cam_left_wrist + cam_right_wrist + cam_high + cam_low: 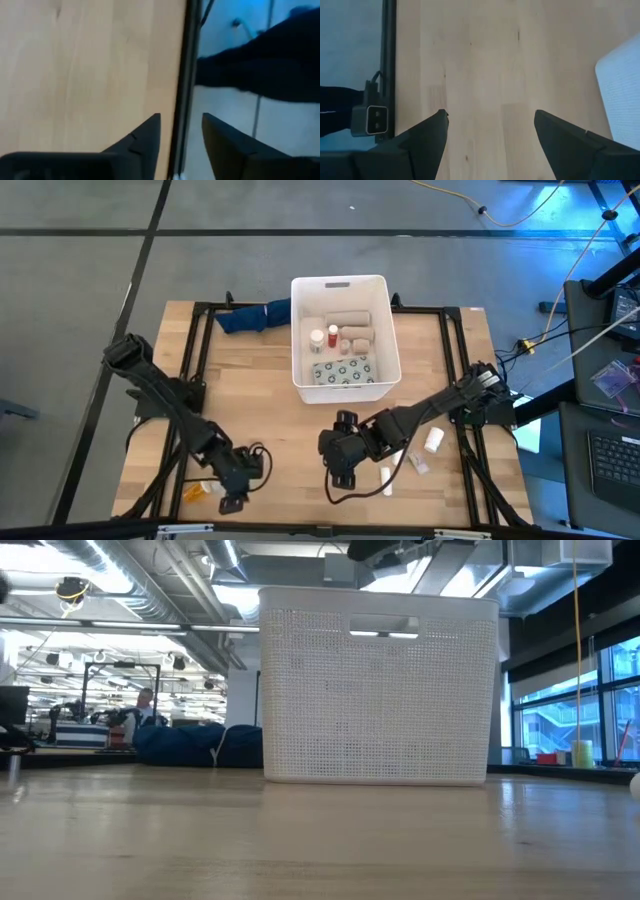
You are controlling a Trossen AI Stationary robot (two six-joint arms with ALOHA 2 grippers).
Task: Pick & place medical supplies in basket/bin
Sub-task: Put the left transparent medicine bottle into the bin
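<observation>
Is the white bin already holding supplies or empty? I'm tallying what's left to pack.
Partly filled. From above, the white bin holds beige rolls, small bottles and a patterned pack.

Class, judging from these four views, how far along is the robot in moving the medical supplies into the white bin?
Done: the white bin already holds beige rolls, small bottles and a grey blister pack.
In hand: nothing visible. The left gripper sits at the table's near edge, narrowly parted and empty; the right gripper hangs open over bare wood.
Left: a white bottle, white tubes and an orange item.
</observation>
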